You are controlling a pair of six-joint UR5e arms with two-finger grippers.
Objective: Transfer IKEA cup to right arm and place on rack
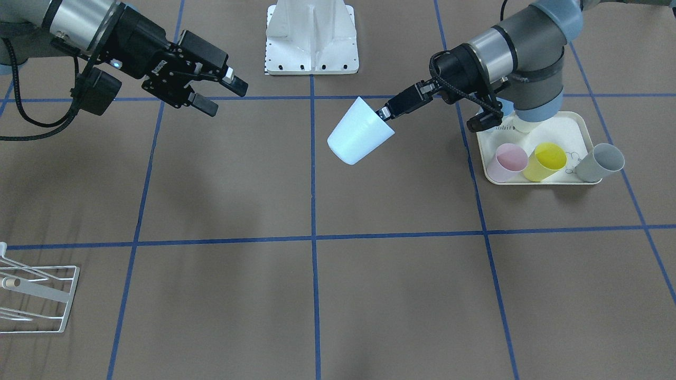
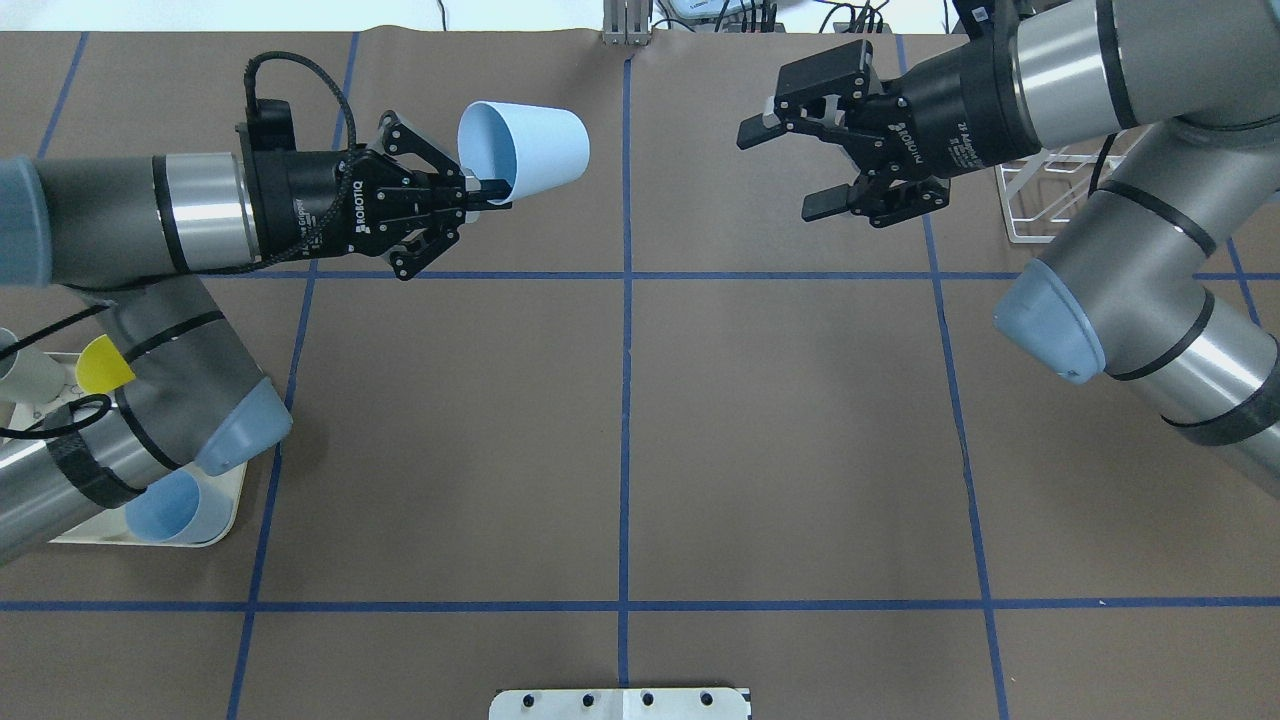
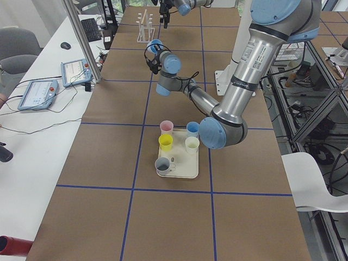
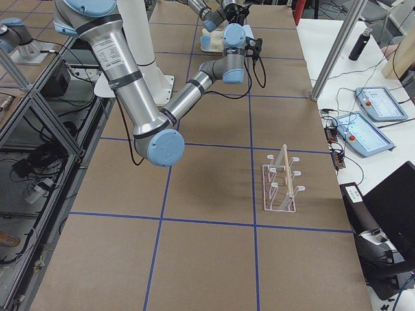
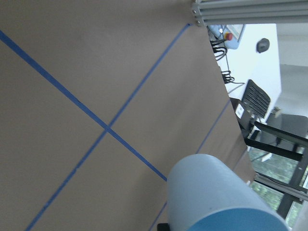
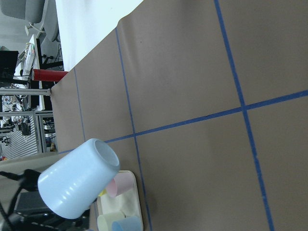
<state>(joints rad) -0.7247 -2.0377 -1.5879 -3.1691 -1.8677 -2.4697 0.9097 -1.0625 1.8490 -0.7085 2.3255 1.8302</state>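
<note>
My left gripper (image 2: 492, 195) is shut on the rim of a pale blue IKEA cup (image 2: 535, 150) and holds it on its side above the table, mouth toward the gripper. In the front view the cup (image 1: 359, 136) hangs near the table's middle line, held by the left gripper (image 1: 384, 113). My right gripper (image 2: 787, 170) is open and empty, facing the cup from some way off; it also shows in the front view (image 1: 224, 96). The cup fills the low part of the left wrist view (image 5: 211, 192) and shows in the right wrist view (image 6: 79, 185). The white wire rack (image 1: 37, 295) stands in front of the right arm (image 2: 1040, 200).
A cream tray (image 1: 567, 129) under the left arm holds a pink cup (image 1: 507, 161), a yellow cup (image 1: 546, 161) and a grey cup (image 1: 599, 162). A white base plate (image 1: 311, 37) is at the robot's side. Blue tape lines grid the brown table.
</note>
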